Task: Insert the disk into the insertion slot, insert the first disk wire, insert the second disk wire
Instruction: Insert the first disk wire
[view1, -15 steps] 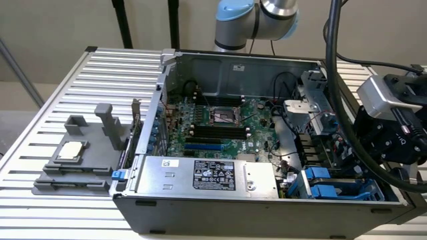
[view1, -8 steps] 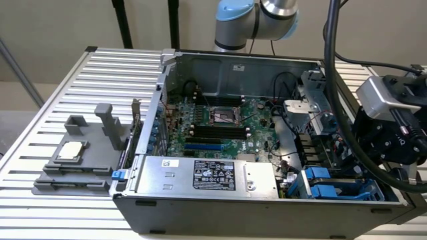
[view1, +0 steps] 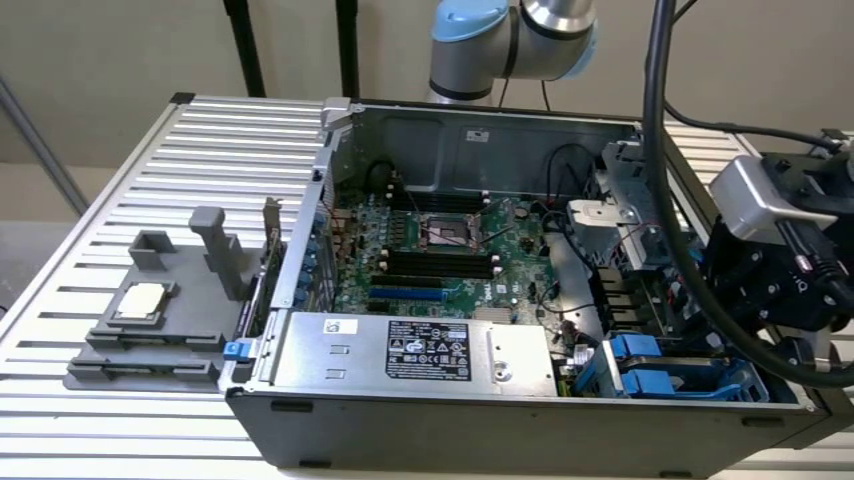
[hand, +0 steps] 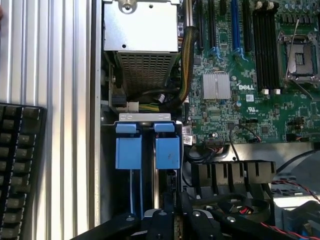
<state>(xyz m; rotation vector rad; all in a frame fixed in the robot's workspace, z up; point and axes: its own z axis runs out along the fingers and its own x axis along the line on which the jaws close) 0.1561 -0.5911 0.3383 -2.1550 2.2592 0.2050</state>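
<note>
Slatted table (view1: 120, 170), open case (view1: 534, 435), DELL motherboard (hand: 240, 107), blue-tabbed insertion slot (hand: 126, 152)

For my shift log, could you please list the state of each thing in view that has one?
Dark grey metal computer case: side open.
Square processor socket on green motherboard: empty.
Long black memory slots: empty.
Grey plastic fixture with upright posts: holds a small square chip.
Grey-blue drive bay with bright blue clip tabs: in the case, under the end effector.
</note>
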